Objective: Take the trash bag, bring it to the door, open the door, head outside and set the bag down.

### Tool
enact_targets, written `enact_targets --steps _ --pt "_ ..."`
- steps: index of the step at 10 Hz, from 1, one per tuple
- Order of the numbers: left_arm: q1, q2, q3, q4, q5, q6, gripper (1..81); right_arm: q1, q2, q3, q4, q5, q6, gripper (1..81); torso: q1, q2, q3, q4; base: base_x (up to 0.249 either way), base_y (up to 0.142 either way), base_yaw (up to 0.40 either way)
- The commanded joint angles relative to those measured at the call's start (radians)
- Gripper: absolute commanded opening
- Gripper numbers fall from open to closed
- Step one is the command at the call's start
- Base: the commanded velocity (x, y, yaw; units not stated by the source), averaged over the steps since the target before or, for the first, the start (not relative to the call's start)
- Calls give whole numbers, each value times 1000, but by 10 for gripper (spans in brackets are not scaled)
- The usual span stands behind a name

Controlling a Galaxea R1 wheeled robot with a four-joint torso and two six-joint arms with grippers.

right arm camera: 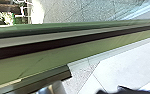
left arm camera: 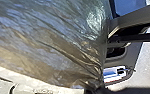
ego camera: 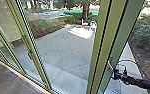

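One gripper [ego camera: 111, 67], the right one, is held up at the green post [ego camera: 103, 47] of the glass doorway; whether it is spread or pressed together cannot be told. Its black arm [ego camera: 138, 82] is reached in from the right side, with a thin cable [ego camera: 128, 60] looped above. In the right wrist view, the post is seen close up.

By the left gripper [left arm camera: 97, 90], the trash bag [left arm camera: 46, 42] is seen close up, thin, shiny and creased, with folds drawn together on one side; how that gripper is set cannot be told.

Farther left, another green frame [ego camera: 32, 51] is fitted with a latch [ego camera: 29, 55]. Dark floor [ego camera: 8, 80] is seen at the lower left. Beyond the glass front, a paved yard [ego camera: 63, 48] is edged by bushes [ego camera: 148, 33], with a white chair [ego camera: 93, 26] placed near a tree trunk [ego camera: 86, 12].
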Motion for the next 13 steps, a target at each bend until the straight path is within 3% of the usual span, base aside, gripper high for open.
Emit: enact_targets --steps 1,5,10,13 --pt "1 -2 1 -2 92 1 10 57 -46 36 -6 -255 -15 811 0 0 0 0 0 0 0" --pt "18 -2 1 0 92 6 10 164 -146 36 -17 -238 -27 811 1 1 -1 1 0 0 0" --pt "19 6 1 3 92 9 10 265 -167 54 -49 -257 -28 811 0 1 -2 1 0 0 0" --pt "21 9 1 6 92 9 10 311 -213 94 -91 -312 -30 811 0 1 -3 1 0 0 0"
